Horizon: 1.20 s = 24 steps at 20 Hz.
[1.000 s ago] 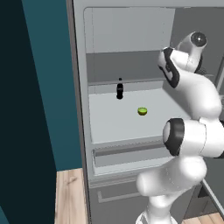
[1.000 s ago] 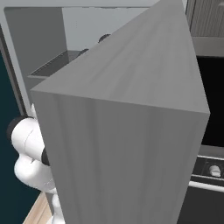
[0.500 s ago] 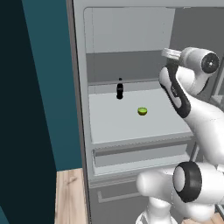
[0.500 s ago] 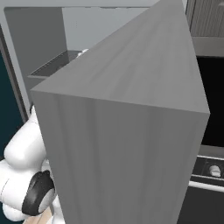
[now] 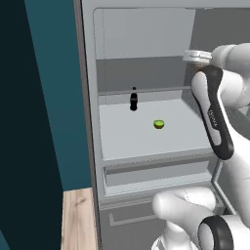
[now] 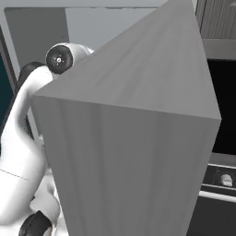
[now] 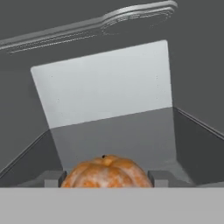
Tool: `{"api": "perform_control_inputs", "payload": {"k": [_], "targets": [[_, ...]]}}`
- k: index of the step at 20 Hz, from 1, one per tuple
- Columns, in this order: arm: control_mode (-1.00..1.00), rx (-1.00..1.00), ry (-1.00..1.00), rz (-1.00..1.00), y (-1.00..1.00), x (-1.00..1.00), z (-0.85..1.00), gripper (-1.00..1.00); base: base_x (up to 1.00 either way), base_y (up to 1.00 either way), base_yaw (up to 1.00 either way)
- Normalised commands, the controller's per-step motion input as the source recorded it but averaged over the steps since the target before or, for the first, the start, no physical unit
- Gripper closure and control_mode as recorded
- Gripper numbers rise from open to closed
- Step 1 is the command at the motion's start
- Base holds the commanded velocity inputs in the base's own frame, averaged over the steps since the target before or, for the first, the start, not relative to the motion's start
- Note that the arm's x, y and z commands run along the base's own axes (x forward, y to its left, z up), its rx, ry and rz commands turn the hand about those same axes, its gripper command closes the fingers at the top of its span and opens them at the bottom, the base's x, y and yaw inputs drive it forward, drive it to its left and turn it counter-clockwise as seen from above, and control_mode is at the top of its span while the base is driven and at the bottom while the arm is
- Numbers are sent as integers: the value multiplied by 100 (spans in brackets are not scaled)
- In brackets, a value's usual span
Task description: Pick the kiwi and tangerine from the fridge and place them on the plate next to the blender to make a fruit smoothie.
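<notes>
One tangerine (image 7: 106,172) clamped in end effector (image 7: 106,179); one kiwi (image 5: 158,124) on fridge (image 5: 146,141) shelf.

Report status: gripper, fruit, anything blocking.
Gripper shut on tangerine, inside fridge. Kiwi loose on middle shelf, dark bottle behind it to the left. Nothing seen blocking.

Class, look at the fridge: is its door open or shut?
Open. The left base view looks straight into the fridge, where the kiwi and a dark bottle sit on a shelf.
</notes>
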Motion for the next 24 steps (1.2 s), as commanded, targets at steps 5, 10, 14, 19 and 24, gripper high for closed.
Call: {"api": "perform_control_inputs", "payload": {"k": [5, 10, 14, 19, 24], "targets": [[-100, -4, 38, 13, 73, -100, -60, 100, 0, 0, 0], [-100, -15, 50, 7, 92, -100, -99, 100, 0, 0, 0], [-100, -15, 22, 3, 46, -100, -100, 100, 0, 0, 0], [-100, -6, 0, 0, 5, -30, -42, 100, 0, 0, 0], [-100, 0, 2, 0, 0, -10, -5, 100, 0, 0, 0]]}}
